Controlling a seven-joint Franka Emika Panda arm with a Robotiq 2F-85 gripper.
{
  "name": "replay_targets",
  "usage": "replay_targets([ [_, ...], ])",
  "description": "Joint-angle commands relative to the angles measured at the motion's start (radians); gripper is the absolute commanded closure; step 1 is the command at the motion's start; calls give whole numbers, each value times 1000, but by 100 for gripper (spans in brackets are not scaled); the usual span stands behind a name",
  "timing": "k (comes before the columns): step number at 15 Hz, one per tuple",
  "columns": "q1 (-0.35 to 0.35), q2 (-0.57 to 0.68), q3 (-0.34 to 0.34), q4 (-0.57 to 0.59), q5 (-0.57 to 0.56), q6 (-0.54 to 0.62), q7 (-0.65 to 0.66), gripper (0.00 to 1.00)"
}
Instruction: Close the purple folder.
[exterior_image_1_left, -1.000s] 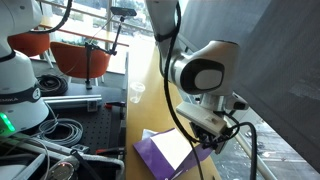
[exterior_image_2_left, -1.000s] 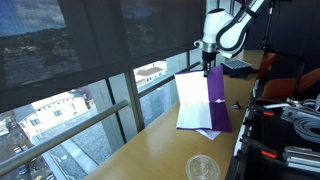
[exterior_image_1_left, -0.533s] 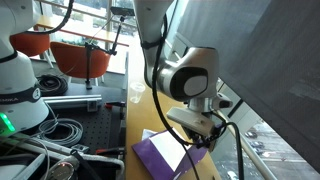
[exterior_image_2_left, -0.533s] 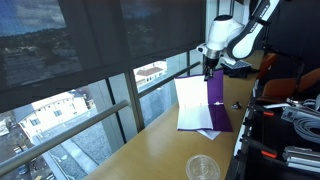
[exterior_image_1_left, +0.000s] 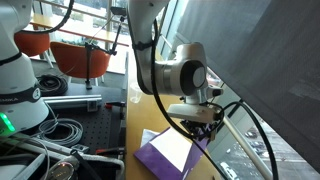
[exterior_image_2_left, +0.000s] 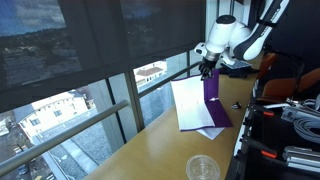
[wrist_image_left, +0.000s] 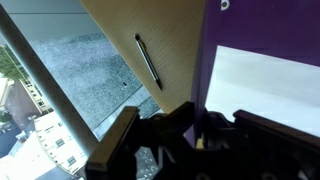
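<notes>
The purple folder (exterior_image_2_left: 214, 108) lies open on the wooden table (exterior_image_2_left: 160, 150), with white sheets (exterior_image_2_left: 188, 104) inside. It also shows in an exterior view (exterior_image_1_left: 160, 158) below the arm. My gripper (exterior_image_2_left: 207, 71) is at the folder's far end and is shut on the edge of one purple cover, holding it raised and tilted. In the wrist view, the purple cover edge (wrist_image_left: 200, 60) runs down between my fingers (wrist_image_left: 197, 118), with a white sheet (wrist_image_left: 265, 85) to its right.
A pen (wrist_image_left: 148, 62) lies on the table beside the folder. A clear plastic cup (exterior_image_2_left: 203, 168) stands near the table's near end. Window glass (exterior_image_2_left: 90, 60) runs along one table edge. Cables and gear (exterior_image_1_left: 60, 140) crowd the black bench on the other side.
The gripper has swung a little at about the same height, and the held cover with its white sheet is still raised from the table.
</notes>
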Motion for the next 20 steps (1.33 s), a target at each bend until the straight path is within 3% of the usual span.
replay_targets([
  [1, 79, 26, -82, 8, -135, 48, 124, 99],
  [10, 238, 85, -207, 37, -487, 85, 539, 99],
  [11, 253, 84, -205, 36, -515, 74, 592, 70],
  [12, 264, 83, -200, 35, -541, 67, 641, 69],
  [16, 293, 72, -185, 31, -563, 46, 766, 42],
  [18, 295, 42, -183, 1, -512, 43, 763, 27],
  [20, 267, 1, -163, -64, -381, 47, 694, 11],
])
